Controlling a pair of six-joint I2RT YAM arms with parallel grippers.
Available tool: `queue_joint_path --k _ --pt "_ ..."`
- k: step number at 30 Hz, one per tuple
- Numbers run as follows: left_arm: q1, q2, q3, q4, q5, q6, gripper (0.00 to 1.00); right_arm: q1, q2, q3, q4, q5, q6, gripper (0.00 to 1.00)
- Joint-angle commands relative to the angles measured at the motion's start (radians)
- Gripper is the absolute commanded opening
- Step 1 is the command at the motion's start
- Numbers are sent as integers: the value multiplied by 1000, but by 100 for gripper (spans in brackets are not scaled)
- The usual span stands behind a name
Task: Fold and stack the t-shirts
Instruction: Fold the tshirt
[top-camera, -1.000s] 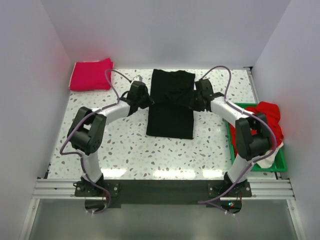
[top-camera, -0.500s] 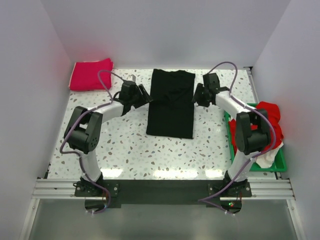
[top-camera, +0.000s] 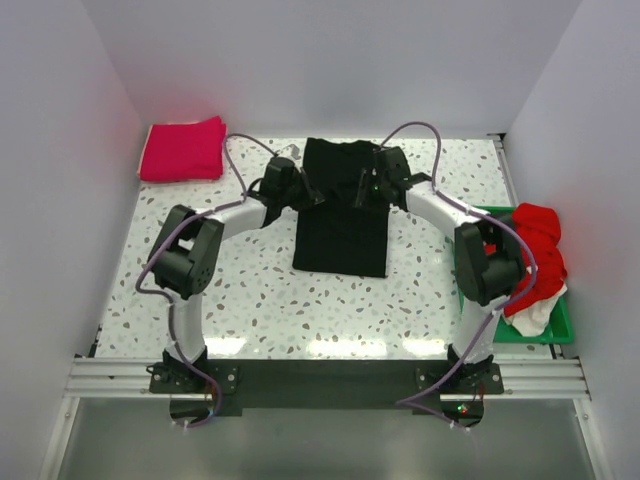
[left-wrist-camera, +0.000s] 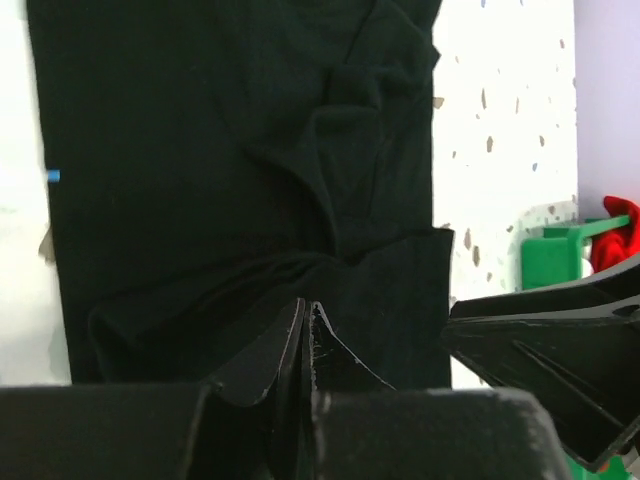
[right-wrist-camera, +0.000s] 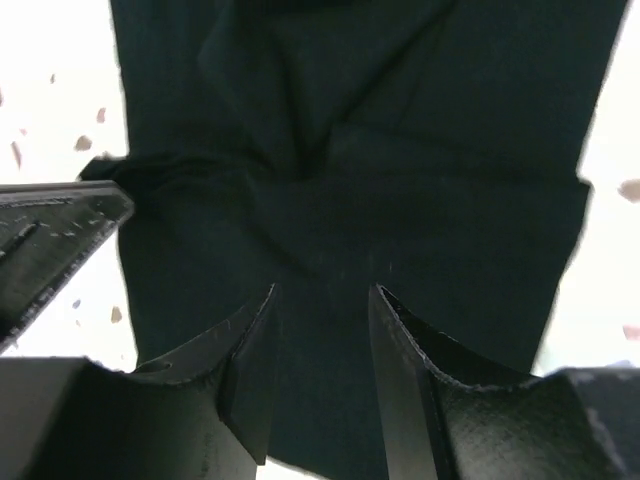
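Observation:
A large black t-shirt lies folded into a long strip at the middle of the table, its cloth bunched in wrinkles near the top. My left gripper sits at the shirt's left edge, its jaws pressed together above the black cloth. From the right, my right gripper reaches over the same shirt with its jaws apart just above the fabric. A folded magenta-pink t-shirt lies at the back left. Red and white t-shirts sit heaped in the tray.
The green tray stands at the table's right edge, also seen in the left wrist view as the green tray. White walls close in the back and both sides. Speckled tabletop shows in front of the black shirt.
Both grippers have moved inward from the black shirt's sides over its upper part. The left one opened, then shut above the cloth. The right one opened and stays open.

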Motion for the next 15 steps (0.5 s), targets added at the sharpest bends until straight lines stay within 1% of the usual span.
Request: queue_joint_path --k 1,5,7,15 --pt "12 87 109 2 44 26 5 -12 80 129 17 -62 -6 43" --pt "28 171 206 -35 55 35 4 -13 206 239 -17 -78 -9 43" --pt "45 209 220 -35 66 35 4 -15 243 288 -35 -76 -17 42" --pt "102 283 240 11 95 43 7 -61 338 316 -17 -94 -12 41"
